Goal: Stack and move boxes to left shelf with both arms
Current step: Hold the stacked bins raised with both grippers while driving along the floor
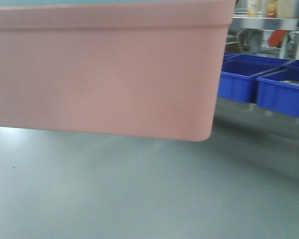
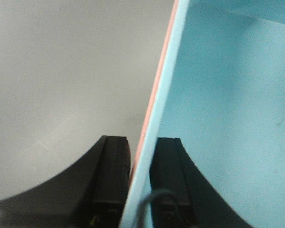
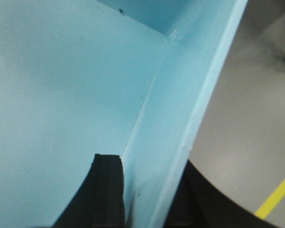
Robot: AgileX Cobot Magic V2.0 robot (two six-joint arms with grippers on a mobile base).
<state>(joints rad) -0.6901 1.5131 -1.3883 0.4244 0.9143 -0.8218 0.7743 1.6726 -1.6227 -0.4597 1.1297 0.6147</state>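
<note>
Clearly the light blue tub (image 2: 228, 95) sits nested inside the salmon pink tub (image 1: 104, 69), which fills the near left of the front view and appears clear of the grey surface (image 1: 139, 194). The left gripper (image 2: 141, 148) is clenched on both tubs' left wall. The right gripper (image 3: 148, 167) pinches the blue tub's right wall. Dark blue bins (image 1: 284, 94) stand far right.

The left gripper (image 2: 140, 183) has its black fingers (image 2: 109, 180) pinched on a doubled wall: the light blue tub (image 2: 228, 118) at its rim, with the thin edge of the salmon pink tub (image 2: 154, 95) pressed against the outer side. Blue interior fills the right of the view, and a plain grey surface (image 2: 61, 71) lies to the left.
</note>
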